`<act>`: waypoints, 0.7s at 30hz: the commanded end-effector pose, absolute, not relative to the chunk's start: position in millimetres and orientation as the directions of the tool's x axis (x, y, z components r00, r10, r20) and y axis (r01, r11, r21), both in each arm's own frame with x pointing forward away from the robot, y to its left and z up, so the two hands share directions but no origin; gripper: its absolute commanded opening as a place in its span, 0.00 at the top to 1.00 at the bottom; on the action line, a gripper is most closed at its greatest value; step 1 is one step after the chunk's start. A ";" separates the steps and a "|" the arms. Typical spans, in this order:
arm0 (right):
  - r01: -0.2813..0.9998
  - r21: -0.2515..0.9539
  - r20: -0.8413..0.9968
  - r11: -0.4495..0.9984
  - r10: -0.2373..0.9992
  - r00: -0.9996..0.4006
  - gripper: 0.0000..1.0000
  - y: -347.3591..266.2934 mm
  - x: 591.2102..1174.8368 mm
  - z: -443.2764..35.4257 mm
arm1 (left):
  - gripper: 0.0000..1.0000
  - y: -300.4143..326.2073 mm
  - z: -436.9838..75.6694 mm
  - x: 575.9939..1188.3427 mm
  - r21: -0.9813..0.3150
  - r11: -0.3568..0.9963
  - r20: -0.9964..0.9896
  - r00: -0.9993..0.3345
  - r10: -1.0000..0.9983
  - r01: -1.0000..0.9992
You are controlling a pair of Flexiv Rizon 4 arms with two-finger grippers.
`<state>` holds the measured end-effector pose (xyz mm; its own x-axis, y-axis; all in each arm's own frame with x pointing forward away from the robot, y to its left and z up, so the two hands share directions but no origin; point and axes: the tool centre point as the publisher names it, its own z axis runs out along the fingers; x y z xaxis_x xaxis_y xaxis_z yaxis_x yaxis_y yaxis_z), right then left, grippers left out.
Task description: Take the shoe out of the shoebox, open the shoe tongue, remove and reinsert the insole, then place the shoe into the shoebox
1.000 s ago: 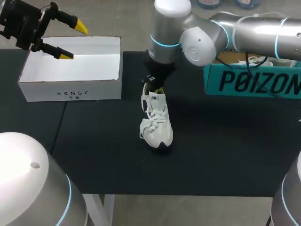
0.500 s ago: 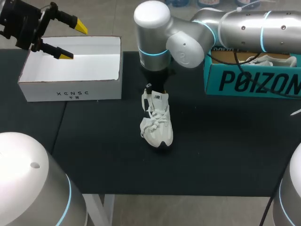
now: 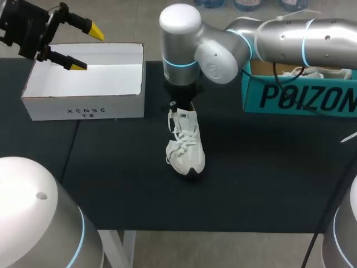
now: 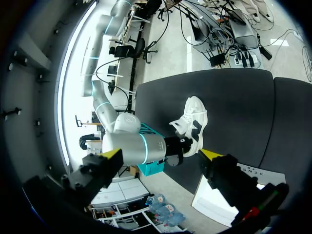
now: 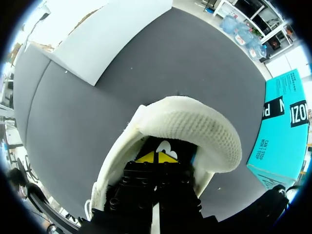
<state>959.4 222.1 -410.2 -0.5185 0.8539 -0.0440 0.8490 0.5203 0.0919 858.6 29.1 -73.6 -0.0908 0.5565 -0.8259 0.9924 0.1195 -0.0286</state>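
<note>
Right gripper, tips pinched together, sat inside the white mesh sneaker; left gripper gaped wide over the white cardboard shoebox.

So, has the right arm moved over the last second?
Yes. The right arm has swung its big joint toward the white shoebox, away from the teal box; the shoe has stayed put.

The shoe stands on the table; left and behind it lies the shoebox, right and behind it a second box, the right gripper in its opening
</note>
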 end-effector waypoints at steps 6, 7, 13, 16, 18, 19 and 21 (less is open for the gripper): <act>0.809 0.149 0.079 0.569 0.809 -0.583 1.00 226.2 954.6 -416.2 | 0.00 28.9 -73.4 859.0 -0.029 0.119 -0.824 -0.091 0.559 0.992; 0.803 0.151 0.083 0.576 0.802 -0.591 1.00 227.3 954.4 -415.9 | 0.00 28.9 -73.4 859.0 -0.029 0.119 -0.824 -0.091 0.559 0.992; 0.783 0.153 0.092 0.603 0.780 -0.619 1.00 233.9 951.5 -413.5 | 0.00 28.9 -73.4 859.0 -0.029 0.119 -0.824 -0.091 0.559 0.992; 0.768 0.147 0.097 0.623 0.764 -0.638 1.00 239.3 948.3 -413.4 | 0.00 28.9 -73.4 859.0 -0.029 0.119 -0.824 -0.091 0.559 0.992; 0.753 0.142 0.090 0.642 0.749 -0.656 1.00 243.7 946.1 -413.5 | 0.00 28.9 -73.4 859.0 -0.029 0.119 -0.824 -0.091 0.559 0.992; 0.747 0.140 0.089 0.650 0.743 -0.663 1.00 245.1 945.6 -413.6 | 0.00 28.9 -73.4 859.0 -0.029 0.119 -0.824 -0.091 0.559 0.992; 0.740 0.133 0.069 0.660 0.739 -0.671 1.00 246.2 945.2 -413.0 | 0.00 28.9 -73.4 859.0 -0.029 0.119 -0.824 -0.091 0.559 0.992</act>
<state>945.3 239.1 -410.7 -0.6720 0.7356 0.0858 0.7388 0.6580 0.1454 858.6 29.1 -73.6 -0.0908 0.5565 -0.8259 0.9924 0.1195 -0.0286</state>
